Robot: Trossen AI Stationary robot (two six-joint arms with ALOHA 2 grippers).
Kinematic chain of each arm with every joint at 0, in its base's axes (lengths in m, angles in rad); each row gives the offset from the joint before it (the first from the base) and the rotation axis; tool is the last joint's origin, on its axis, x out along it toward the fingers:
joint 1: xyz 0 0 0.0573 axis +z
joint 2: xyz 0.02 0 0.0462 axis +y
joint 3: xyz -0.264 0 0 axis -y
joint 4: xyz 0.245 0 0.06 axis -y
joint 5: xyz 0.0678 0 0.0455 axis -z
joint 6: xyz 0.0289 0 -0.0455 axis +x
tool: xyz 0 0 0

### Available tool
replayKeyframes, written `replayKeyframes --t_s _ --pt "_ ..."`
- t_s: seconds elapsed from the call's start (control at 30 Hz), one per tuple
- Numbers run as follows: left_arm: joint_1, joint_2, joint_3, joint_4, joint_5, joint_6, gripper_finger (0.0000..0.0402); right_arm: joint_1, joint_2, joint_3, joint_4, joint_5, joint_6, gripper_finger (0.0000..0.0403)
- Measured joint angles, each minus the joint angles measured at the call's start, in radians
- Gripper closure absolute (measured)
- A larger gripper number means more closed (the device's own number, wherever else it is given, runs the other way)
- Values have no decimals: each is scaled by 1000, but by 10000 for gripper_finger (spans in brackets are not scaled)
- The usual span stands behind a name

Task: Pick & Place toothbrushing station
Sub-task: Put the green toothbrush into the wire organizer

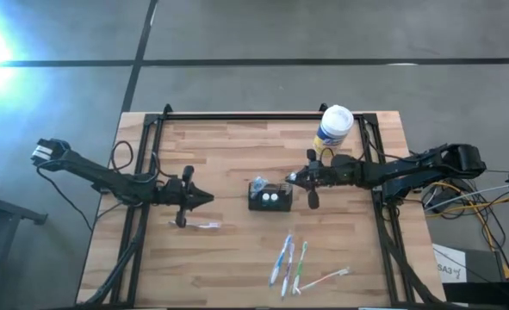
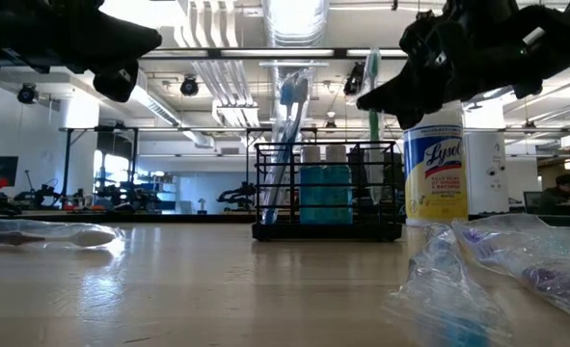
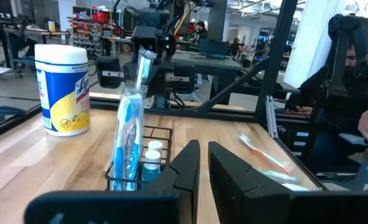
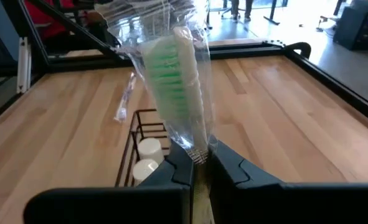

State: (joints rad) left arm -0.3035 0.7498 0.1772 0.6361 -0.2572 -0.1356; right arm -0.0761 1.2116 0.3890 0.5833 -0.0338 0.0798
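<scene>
writing: the white canister with a yellow label reads "lysol"; a white sign beside the table reads roughly "sa3".
holder: the black wire-frame toothbrush holder stands upright near the middle of the wooden tabletop, with two white-capped bottles inside and a wrapped blue toothbrush standing in it.
right fingers: the right gripper hangs just beside the holder, on the canister side, fingers clamped on a green toothbrush in clear crinkled plastic wrap.
left fingers: the left gripper hovers over the tabletop on the holder's other side, apart from it, fingers nearly together with a thin gap and nothing between them.
around: a wrapped toothbrush lies on the tabletop just by the left gripper; several more wrapped toothbrushes lie together toward the tabletop's near edge.
in the way: the canister stands behind the right arm, near the tabletop's far corner.
materials: light wood planks, black metal frame rails along the edges.
</scene>
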Motion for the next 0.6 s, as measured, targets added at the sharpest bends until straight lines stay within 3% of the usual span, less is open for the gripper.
replayKeyframes --t_s 0.27,0.6 --pt "0 27 -1 0 -6 1 365 -1 66 -17 63 6 5 383" --pt "0 75 -1 -1 -11 -2 365 -7 231 11 156 16 41 307"
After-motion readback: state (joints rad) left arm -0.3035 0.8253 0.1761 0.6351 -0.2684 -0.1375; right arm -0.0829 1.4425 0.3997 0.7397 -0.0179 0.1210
